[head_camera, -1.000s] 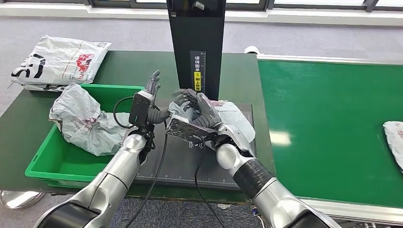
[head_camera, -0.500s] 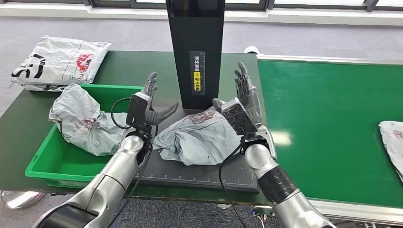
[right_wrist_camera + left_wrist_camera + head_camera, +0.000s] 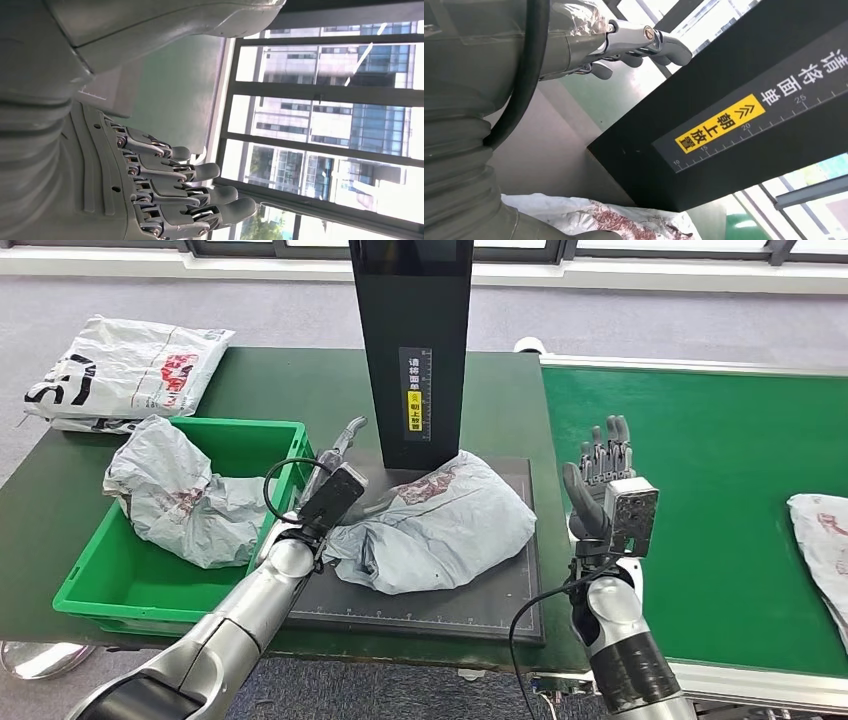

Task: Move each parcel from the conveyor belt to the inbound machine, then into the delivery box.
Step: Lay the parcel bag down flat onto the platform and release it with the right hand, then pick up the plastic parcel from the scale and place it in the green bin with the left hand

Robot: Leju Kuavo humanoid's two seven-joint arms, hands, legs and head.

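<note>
My silver left arm [image 3: 235, 615] stretches forward, its dark-fingered left hand [image 3: 335, 455] held flat with fingers straight and apart, gripping nothing. My silver right arm [image 3: 620, 650] stands upright, its grey right hand [image 3: 600, 475] raised, fingers extended and slightly spread, empty.

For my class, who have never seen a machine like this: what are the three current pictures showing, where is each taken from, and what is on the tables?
This is a humanoid robot with two silver arms ending in many-fingered hands. The head view looks down from its body. The other two come from cameras at each wrist, so they appear turned.

A grey parcel lies on the dark scanning pad of the inbound machine, below its black column. The left hand reaches beside that parcel; the right hand is raised over the green conveyor belt, fingers apart. Neither holds anything.

The green delivery box holds a grey bag. Another white parcel lies behind the box, and one more waits on the belt.
</note>
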